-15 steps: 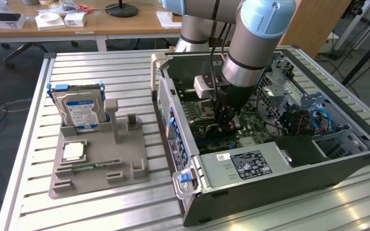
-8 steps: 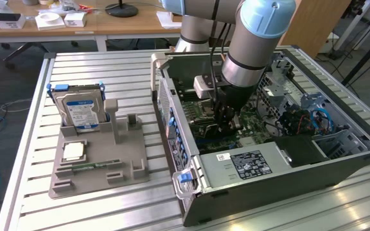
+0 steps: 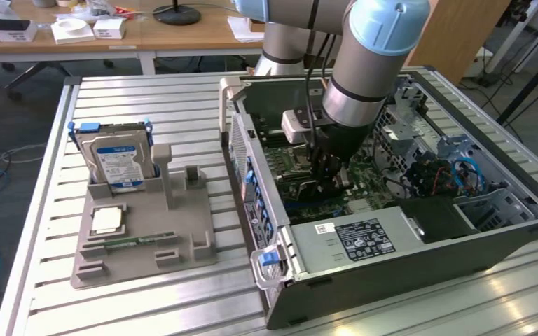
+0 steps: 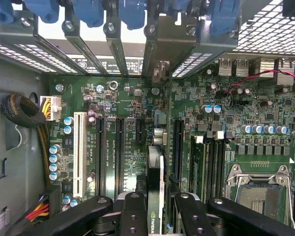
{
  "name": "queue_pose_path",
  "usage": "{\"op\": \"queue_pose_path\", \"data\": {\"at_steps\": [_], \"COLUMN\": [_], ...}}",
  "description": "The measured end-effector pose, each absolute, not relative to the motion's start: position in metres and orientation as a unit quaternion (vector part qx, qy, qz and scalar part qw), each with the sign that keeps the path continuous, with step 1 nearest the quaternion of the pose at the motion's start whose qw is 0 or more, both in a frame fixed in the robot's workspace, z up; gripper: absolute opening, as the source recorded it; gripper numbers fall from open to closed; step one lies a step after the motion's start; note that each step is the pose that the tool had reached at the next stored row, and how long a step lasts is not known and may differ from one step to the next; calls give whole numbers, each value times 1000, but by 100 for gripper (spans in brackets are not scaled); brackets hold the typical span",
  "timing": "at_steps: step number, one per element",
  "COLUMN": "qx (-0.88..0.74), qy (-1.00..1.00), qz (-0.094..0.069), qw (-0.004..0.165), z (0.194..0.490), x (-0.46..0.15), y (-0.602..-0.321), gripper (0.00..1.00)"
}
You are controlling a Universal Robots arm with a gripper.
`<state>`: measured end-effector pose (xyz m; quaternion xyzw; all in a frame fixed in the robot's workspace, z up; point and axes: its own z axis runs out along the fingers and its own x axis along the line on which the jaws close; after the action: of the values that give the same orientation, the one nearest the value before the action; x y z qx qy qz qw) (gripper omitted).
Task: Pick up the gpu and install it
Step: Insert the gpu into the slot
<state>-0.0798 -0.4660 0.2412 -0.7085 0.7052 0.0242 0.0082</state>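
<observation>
The gpu (image 4: 156,172) shows edge-on in the wrist view as a thin dark card standing upright over the green motherboard (image 4: 123,98). It lies in line with a black expansion slot, and its grey metal end bracket (image 4: 160,69) reaches the rear slot openings. My gripper (image 4: 157,216) is shut on the card, with one black finger (image 4: 132,211) on each side of it. In the exterior view the gripper (image 3: 330,180) reaches straight down into the open computer case (image 3: 250,161), close above the board. I cannot tell whether the card is seated in the slot.
Blue slot latches (image 4: 93,10) line the case's rear wall. A white slot (image 4: 79,147), a cable bundle (image 4: 24,110) and the CPU socket (image 4: 258,191) flank the card. Outside the case, a grey fixture (image 3: 143,231) holds a blue-labelled hard drive (image 3: 120,164). The power supply (image 3: 363,238) sits at the case's near end.
</observation>
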Motion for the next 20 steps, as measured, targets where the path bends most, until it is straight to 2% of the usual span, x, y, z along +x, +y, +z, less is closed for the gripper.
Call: {"op": "queue_pose_path", "data": {"at_steps": [20], "qx": [-708], "qy": [705], "qz": [23], "qw": [9], "z": [240], "x": [-81], "y": [-466], "gripper": [27]}}
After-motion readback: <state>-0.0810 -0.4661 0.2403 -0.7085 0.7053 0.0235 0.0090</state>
